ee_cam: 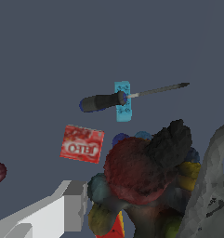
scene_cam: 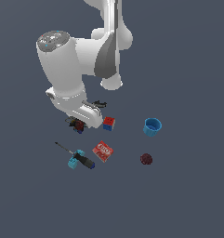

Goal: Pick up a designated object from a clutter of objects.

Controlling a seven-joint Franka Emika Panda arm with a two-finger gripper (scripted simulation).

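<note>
Dark slate-grey floor [scene_cam: 192, 195] fills the exterior view, with a white robot arm [scene_cam: 81, 60] reaching down from twelve o'clock toward the middle-left of the scene. Its gripper [scene_cam: 81, 122] sits low over the designated object [scene_cam: 77, 124], a small dark lump of black and dark red that peeks out at the arm's nine o'clock side. In the wrist view this object [ee_cam: 146, 169] looms very large between a white finger [ee_cam: 62, 209] at seven o'clock and a grey finger [ee_cam: 215, 186] at four o'clock, with blue and yellow bits around its edge. The fingers sit on either side of it; whether they press on it cannot be told.

Around it lies the clutter. A red-and-blue cube [scene_cam: 108, 123] rests just beside the arm at its three o'clock. A blue cup [scene_cam: 152, 126] stands farther toward three o'clock. A flat red box [scene_cam: 102, 151] lies at five o'clock from the gripper, and a dark red ball [scene_cam: 147, 159] lies beyond the box. A black-handled screwdriver [scene_cam: 76, 155] lies at six o'clock, crossing a light blue block [scene_cam: 75, 161].
</note>
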